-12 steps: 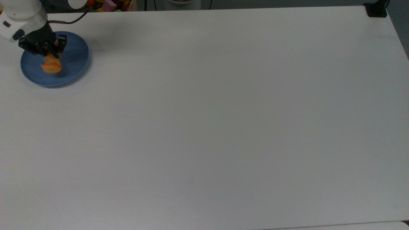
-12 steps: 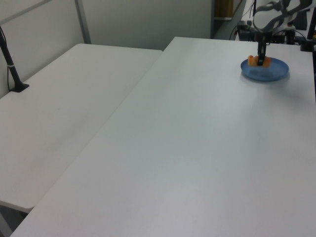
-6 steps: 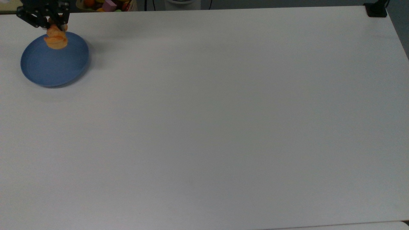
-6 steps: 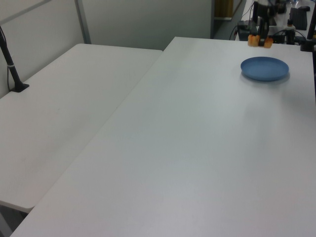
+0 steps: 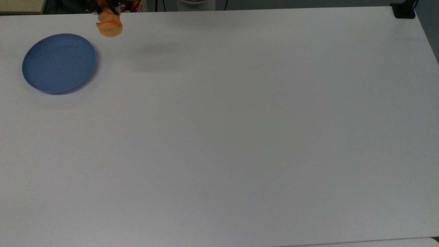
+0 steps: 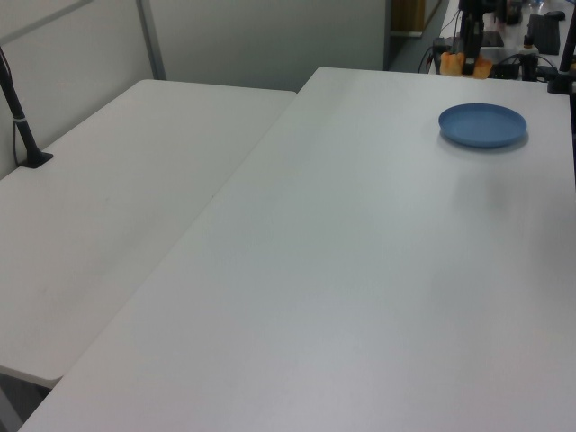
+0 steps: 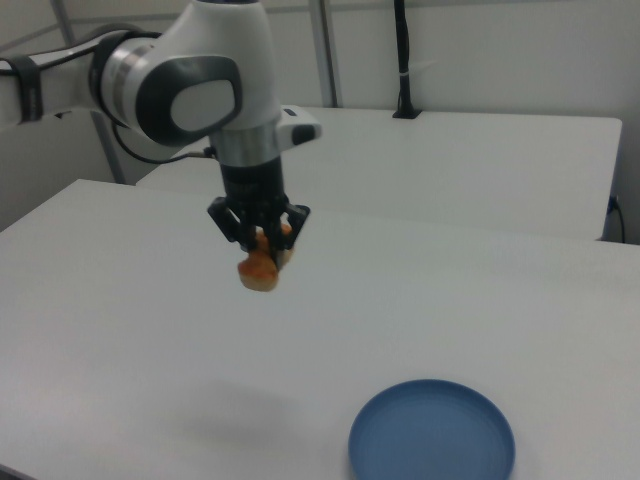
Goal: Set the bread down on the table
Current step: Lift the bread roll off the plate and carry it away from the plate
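Observation:
The bread [image 5: 109,26] [image 7: 260,265] is a small golden-orange bun hanging in the air well above the table [image 5: 240,137], clear of the blue plate. My gripper [image 7: 261,240] is shut on the bread, its black fingers clamped on the bun's upper part. In the top view the bread sits near the table's far edge, right of the plate. In the left view the bread [image 6: 464,65] shows as an orange bit at the far end, above and left of the plate, with my gripper [image 6: 469,56] on it.
The round blue plate [image 5: 59,63] [image 7: 432,443] [image 6: 482,124] lies bare on the table near its far left corner in the top view. A second white table [image 6: 99,207] adjoins at the left view's left. A black post base [image 5: 404,11] stands at the top view's far right corner.
My gripper has lifted the bread off the blue plate and carried it up and toward the top view's right, past the plate's rim. The plate has stayed put.

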`<state>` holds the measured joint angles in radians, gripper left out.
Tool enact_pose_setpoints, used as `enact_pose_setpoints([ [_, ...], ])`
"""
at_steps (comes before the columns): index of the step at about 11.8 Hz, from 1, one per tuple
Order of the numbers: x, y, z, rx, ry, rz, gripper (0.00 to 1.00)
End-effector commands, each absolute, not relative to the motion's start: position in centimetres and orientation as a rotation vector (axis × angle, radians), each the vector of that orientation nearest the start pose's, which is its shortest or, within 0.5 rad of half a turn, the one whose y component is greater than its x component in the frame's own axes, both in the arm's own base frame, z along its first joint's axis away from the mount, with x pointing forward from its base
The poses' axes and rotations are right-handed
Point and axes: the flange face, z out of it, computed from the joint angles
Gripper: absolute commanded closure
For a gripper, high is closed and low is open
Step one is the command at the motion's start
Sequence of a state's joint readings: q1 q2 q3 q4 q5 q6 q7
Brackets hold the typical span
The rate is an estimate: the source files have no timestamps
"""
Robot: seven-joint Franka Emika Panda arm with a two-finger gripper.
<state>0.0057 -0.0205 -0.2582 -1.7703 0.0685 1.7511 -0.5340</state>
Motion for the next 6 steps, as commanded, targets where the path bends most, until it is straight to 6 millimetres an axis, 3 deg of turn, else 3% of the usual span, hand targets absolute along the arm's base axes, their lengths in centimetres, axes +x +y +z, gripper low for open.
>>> enact_pose_setpoints([
  [1,53.4,-7.4,56.2,-3.035,-0.385,0.007,0.68],
  [3,52.9,-3.8,54.7,-3.031,-0.375,0.066,0.67],
  [6,52.0,2.6,50.9,-3.026,-0.428,0.194,0.65],
])
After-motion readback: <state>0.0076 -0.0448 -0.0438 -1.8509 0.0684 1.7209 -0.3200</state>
